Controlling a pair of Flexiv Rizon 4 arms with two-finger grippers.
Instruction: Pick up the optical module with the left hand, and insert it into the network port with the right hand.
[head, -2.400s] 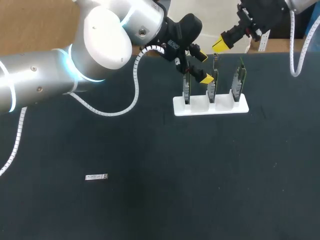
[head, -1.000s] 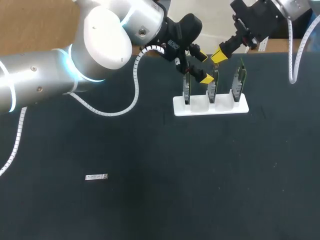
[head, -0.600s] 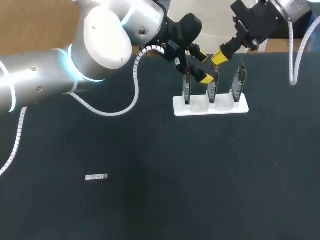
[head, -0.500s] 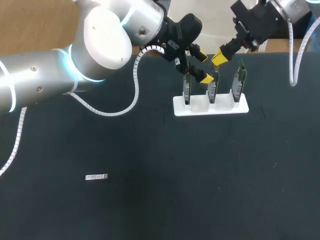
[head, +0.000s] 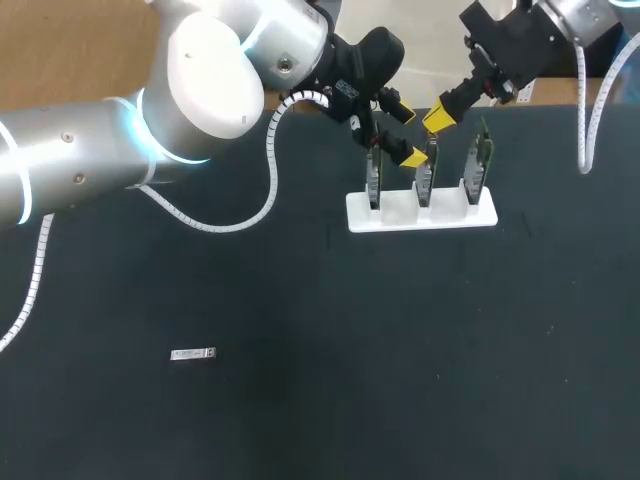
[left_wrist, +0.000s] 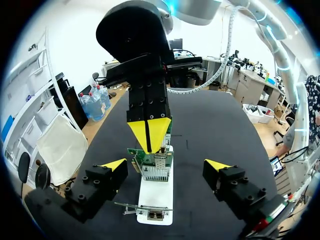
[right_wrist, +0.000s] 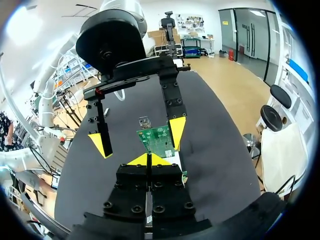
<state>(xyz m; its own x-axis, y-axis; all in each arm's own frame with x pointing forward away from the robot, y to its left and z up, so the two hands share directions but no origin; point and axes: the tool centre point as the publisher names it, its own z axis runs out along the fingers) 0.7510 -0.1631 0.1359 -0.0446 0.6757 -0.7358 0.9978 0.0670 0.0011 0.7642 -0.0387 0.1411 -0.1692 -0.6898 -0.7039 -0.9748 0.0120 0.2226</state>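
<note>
While another piece is lying flat on the table (head: 300, 420), way out at about 8 o'clock from the white rack (head: 420, 212), both my grippers are bunched up by that rack around 1 o'clock on the table, and I'd say the pick is already done, with a module in the middle board's port.

Left gripper (head: 406, 132) is spread wide with nothing in it. In its wrist view the fingers stand either side of the rack and its circuit boards (head: 424, 178), not touching them as far as I can tell. Right gripper (head: 437, 118) has its yellow tips pressed together, hanging just above the boards, and I can't see anything pinched in there.

Stuff that could bite me from here:

- The two grippers are really close together. If I swing the left one out carelessly, a finger could clip a board or the right gripper's tips. The rack looks light, so it would probably tip or slide.
- The module is small and thin. Come down a bit off and the fingers just push it crooked. Come down too hard and the tips jam into the board.
- A crooked push means the right gripper is fighting the angle at the port.
</note>
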